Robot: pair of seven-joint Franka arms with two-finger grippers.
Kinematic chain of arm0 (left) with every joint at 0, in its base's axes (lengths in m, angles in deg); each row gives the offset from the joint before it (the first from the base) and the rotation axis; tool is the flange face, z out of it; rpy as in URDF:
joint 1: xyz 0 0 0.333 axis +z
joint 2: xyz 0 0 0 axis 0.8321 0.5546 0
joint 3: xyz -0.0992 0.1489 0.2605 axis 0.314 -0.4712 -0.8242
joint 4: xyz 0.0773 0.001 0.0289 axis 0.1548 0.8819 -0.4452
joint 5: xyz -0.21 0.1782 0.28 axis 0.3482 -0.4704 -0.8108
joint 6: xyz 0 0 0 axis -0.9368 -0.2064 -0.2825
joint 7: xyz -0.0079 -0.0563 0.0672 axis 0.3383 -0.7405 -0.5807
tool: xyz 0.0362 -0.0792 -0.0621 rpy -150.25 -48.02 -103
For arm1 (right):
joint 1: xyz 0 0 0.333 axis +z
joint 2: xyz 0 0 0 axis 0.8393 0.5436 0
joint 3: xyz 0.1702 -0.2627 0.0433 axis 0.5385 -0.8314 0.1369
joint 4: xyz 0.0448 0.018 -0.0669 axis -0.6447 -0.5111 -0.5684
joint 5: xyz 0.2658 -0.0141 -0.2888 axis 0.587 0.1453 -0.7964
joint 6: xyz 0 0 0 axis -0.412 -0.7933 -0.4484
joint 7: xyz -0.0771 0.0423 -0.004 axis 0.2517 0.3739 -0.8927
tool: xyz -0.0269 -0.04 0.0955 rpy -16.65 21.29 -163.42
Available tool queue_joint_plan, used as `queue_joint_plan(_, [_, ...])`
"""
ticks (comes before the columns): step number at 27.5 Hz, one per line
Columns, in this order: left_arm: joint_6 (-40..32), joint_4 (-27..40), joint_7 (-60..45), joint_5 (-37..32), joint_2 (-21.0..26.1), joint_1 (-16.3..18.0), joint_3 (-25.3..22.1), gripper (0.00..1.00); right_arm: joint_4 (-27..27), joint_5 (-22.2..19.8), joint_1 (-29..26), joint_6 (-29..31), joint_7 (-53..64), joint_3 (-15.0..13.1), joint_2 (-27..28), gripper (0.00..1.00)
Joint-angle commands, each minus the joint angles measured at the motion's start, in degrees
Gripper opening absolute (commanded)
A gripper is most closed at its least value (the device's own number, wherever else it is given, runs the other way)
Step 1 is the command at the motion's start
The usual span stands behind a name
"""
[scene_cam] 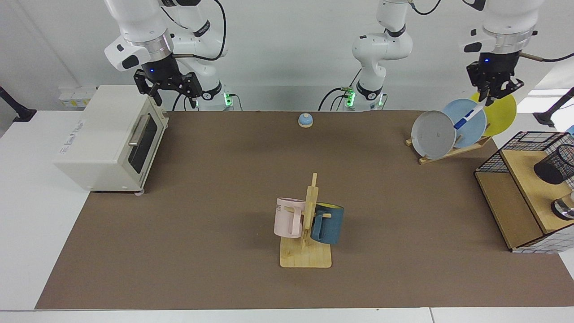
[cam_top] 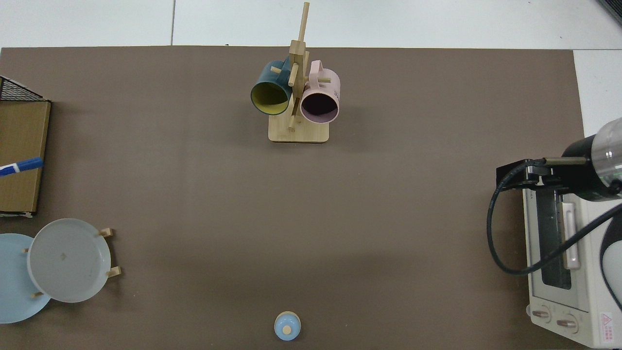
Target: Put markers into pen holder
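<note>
Toaster oven (scene_cam: 107, 139) at the frame's left sits under our waiting right gripper (scene_cam: 167, 87), fingers spread and empty. Far right and high, our left gripper (scene_cam: 492, 95) pinches the marker (scene_cam: 466, 118) by its upper end, blue cap slanting down before the plates (scene_cam: 466, 122). We judge the task midway: marker lifted, pen holder (scene_cam: 555, 166) at the right edge not yet reached. Only the facing view shows both; the top view catches just the marker's cap at its left edge.

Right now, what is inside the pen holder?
Nothing can be seen inside the pen holder; its dark mesh hides the bottom. The marker is not in it: the left gripper holds it in front of the plate rack.
</note>
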Motion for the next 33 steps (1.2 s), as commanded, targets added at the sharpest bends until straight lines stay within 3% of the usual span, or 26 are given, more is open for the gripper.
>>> queue_joint_plan(1, [2.90, -2.50, 8.87, -6.07, 1.94, 3.32, 0.64, 0.00, 0.46, -0.33, -0.76, 0.89, -0.93, 0.80, 0.27, 1.00])
queue_joint_plan(11, [8.78, -1.88, 16.79, -19.60, 1.42, 6.23, 0.55, 0.00, 0.37, 0.03, -0.58, 1.59, -0.66, 0.89, 0.19, 1.00])
queue_joint_plan(18, [17.31, -1.88, 21.09, -24.70, 2.47, 10.97, 0.46, 0.00, 0.37, 0.11, -0.41, 2.47, -0.84, 0.89, 0.10, 1.00])
queue_joint_plan(26, [25.05, -2.93, 28.21, -26.03, 6.77, 16.68, 0.37, 0.00, 0.37, 0.11, -0.67, 2.47, -0.84, 0.80, 0.10, 1.00])
queue_joint_plan(33, [27.42, -8.90, 32.96, -26.64, 13.89, 18.18, -0.24, 0.00, 0.37, 0.11, -0.67, 2.47, -0.84, 0.89, 0.10, 1.00])
